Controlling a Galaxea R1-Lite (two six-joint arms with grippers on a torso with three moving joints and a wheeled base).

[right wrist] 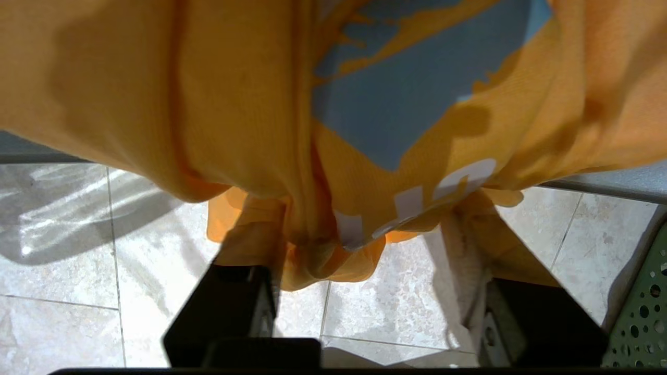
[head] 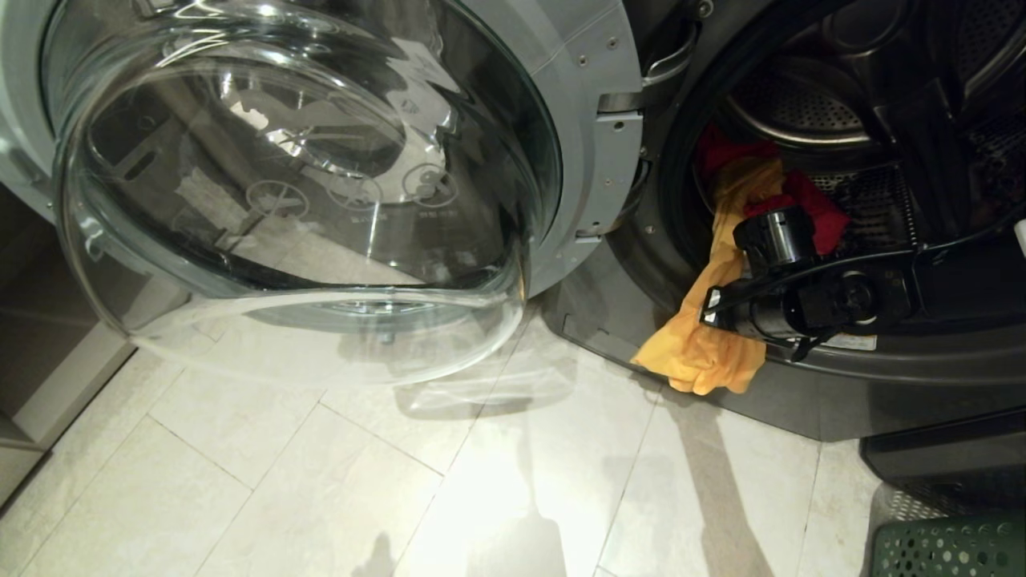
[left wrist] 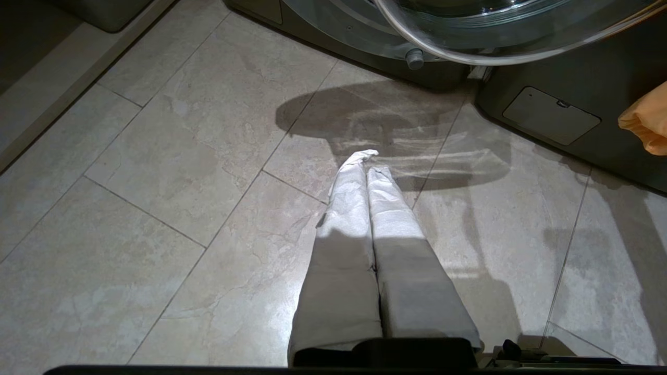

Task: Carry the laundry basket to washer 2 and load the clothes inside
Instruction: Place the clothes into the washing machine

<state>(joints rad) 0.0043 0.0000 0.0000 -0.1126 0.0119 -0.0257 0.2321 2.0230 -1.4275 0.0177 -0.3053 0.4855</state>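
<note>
Biggest risk here: the yellow-orange garment (right wrist: 250, 104) is draped over the lip of washer 2 (head: 801, 377), so it could slide out onto the tiled floor (head: 321, 481) if only a thin fold gets pinched. The right gripper (right wrist: 365, 291) is seen half-open, the hanging hem bunched between its fingers (right wrist: 229, 307) (grip not clearly made). The left gripper (left wrist: 365, 161) is pressed shut over bare tiles. The laundry basket (right wrist: 641, 312) is parked on the floor, away to the right.

Right claw (right wrist: 359, 291) fingers spread apart, left claw (left wrist: 367, 166) fingers pressed together, pointing down.
</note>
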